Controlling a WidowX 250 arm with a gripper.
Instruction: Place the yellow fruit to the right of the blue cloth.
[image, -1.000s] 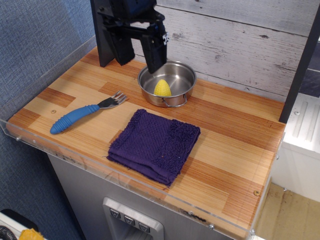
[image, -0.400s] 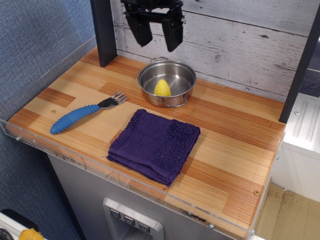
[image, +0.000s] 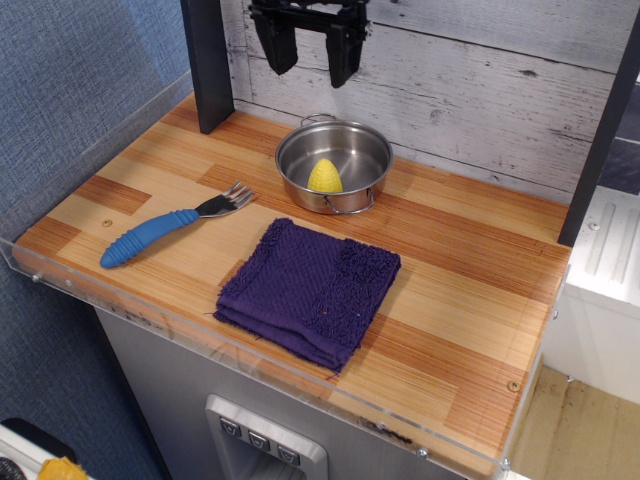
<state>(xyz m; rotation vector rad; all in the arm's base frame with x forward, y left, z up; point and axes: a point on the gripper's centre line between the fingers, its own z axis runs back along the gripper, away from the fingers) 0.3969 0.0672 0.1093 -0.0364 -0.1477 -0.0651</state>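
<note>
Hanging high at far edge, gripper (image: 308, 58) spread open, gripping nothing. Sitting inside steel pot (image: 334, 166): yellow fruit (image: 324, 176), far of blue cloth (image: 309, 289). Risking finger strike on pot rim during descent; fruit slipping, being ribbed & small.

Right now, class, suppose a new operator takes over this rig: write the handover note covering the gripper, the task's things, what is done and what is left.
Gripper: open, empty, high above the pot's back rim, near the plank wall.
Yellow fruit: sitting inside the steel pot, not yet touched.
Blue cloth: folded flat on the wooden counter, in front of the pot.
Done: nothing yet.
Left: descend into the pot, grasp the fruit, lift it out, and set it on the bare wood right of the cloth.
</note>
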